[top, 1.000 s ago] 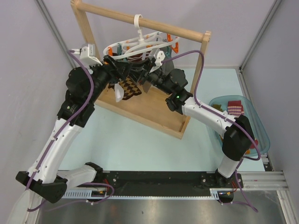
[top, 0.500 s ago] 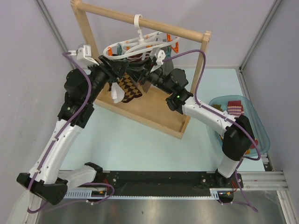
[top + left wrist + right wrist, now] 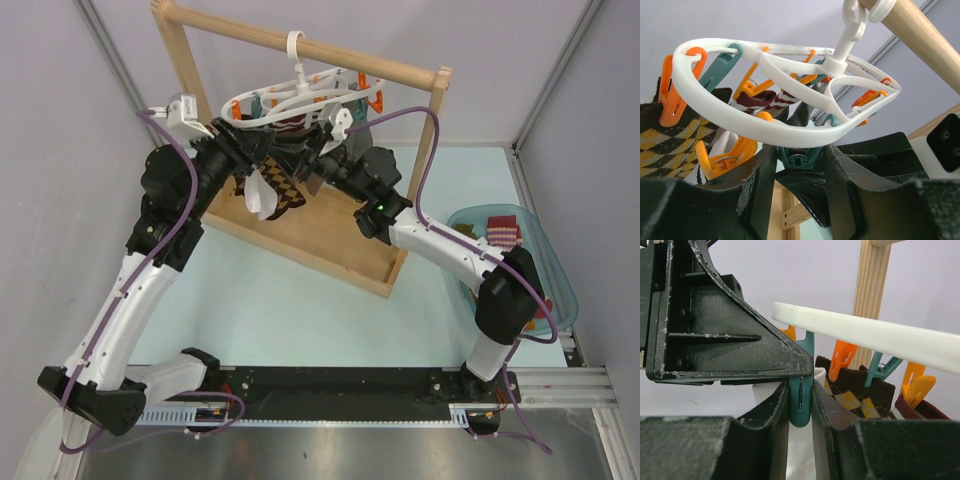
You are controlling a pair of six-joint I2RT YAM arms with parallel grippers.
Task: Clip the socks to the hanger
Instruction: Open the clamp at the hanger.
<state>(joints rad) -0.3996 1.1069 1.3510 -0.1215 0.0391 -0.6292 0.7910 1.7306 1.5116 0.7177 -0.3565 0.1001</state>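
Observation:
The white hanger (image 3: 300, 95) hangs by its hook from the wooden rack's top bar, with orange and teal clips. It also shows in the left wrist view (image 3: 765, 127) and the right wrist view (image 3: 865, 332). A brown argyle sock (image 3: 285, 188) and a white sock (image 3: 262, 195) hang under it. My left gripper (image 3: 255, 150) has its fingers closing on the top of a teal clip (image 3: 800, 157). My right gripper (image 3: 312, 155) is shut on the same teal clip's lower end (image 3: 801, 395), with the white sock (image 3: 802, 455) behind it. Whether that clip holds the sock is hidden.
The wooden rack (image 3: 320, 235) stands on a tray-like base at the back centre. A teal bin (image 3: 560, 290) at the right holds more socks (image 3: 500, 230). A dark red striped sock (image 3: 765, 100) hangs from a far clip. Grey walls close in both sides.
My left gripper has partly closed. The white sock has swung right against the argyle sock. The right arm has stayed put.

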